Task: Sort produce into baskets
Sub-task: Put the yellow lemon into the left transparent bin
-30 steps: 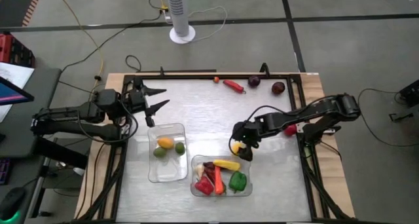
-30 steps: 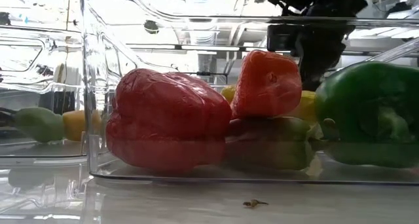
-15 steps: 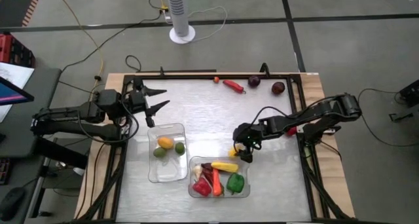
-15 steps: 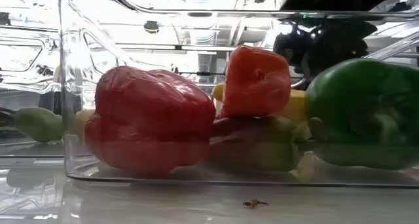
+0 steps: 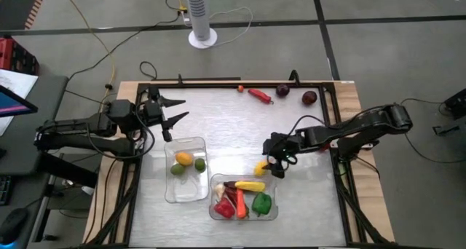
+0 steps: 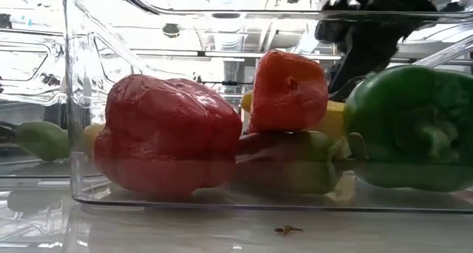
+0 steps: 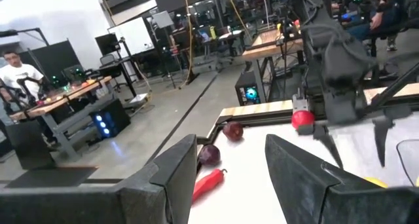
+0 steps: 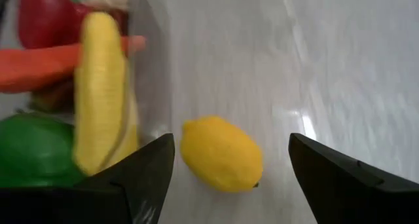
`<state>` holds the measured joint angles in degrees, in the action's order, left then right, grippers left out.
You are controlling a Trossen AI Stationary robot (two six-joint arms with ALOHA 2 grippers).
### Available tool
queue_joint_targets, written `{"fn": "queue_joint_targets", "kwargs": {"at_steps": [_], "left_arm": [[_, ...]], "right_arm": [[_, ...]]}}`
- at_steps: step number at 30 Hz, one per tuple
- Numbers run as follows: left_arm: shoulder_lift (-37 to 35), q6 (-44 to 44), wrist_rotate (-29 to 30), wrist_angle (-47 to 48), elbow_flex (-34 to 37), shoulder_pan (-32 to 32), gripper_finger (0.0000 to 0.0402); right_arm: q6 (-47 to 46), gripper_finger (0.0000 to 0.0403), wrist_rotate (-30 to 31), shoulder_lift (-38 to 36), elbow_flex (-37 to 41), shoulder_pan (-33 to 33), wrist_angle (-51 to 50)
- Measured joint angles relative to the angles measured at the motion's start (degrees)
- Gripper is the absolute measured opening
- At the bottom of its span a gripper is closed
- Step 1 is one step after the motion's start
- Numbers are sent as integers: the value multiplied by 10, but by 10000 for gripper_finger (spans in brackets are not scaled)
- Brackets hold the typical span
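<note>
Beside the basket [image 5: 218, 182], the released lemon [image 5: 261, 167] now lies.

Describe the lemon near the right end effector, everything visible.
The lemon is small, plain yellow, oval with tapered ends, and smooth and slightly glossy like plastic. It lies on its side on the bare table, just outside the tub of vegetables, near its far right corner; contact with the wall can't be judged. The right end effector sits over it, fingers open on either side and not gripping it. Nothing else touches it.
</note>
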<state>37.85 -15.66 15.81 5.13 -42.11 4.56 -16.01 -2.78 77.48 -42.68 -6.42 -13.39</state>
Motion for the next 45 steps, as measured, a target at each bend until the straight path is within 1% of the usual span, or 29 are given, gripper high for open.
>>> {"fn": "queue_joint_targets", "kwargs": {"at_steps": [2, 5, 7, 9, 12, 14, 17, 22, 25, 27, 30, 33, 36, 39, 45], "left_arm": [[0, 2, 0, 0, 0, 0, 169], [0, 5, -5, -1, 0, 0, 169], [0, 6, -13, -7, 0, 0, 169], [6, 14, -24, -19, 0, 0, 169], [20, 24, -50, -38, 0, 0, 169], [35, 25, -68, -59, 0, 0, 169], [60, 43, -69, -79, 0, 0, 169], [107, 58, -42, -108, -1, 0, 169], [124, 58, -30, -114, -1, 0, 169], [131, 57, -24, -123, -1, 0, 169], [129, 57, -15, -130, -1, 0, 169], [124, 57, -14, -131, -1, 0, 169], [123, 57, -14, -146, -1, 0, 169], [124, 57, -15, -152, -1, 0, 169], [124, 57, -14, -150, -1, 0, 169]], "right_arm": [[6, 323, 6, -24, 0, -6, -5], [11, 322, 39, -55, 18, -22, 3], [11, 322, 58, -72, 56, -35, 43], [2, 322, 73, -82, 106, -49, 115], [-9, 322, 77, -76, 178, -63, 237], [-7, 322, 77, -65, 211, -67, 291], [19, 322, 78, -51, 240, -64, 339], [99, 322, 74, -34, 258, -45, 395], [147, 322, 44, -32, 266, -28, 442], [170, 322, 8, -32, 274, -12, 473], [187, 322, -44, -32, 282, 20, 515], [199, 322, -70, -18, 282, 43, 554], [206, 322, -111, 17, 279, 56, 601], [206, 322, -143, 67, 270, 63, 626], [201, 322, -169, 158, 249, 62, 678]]}}
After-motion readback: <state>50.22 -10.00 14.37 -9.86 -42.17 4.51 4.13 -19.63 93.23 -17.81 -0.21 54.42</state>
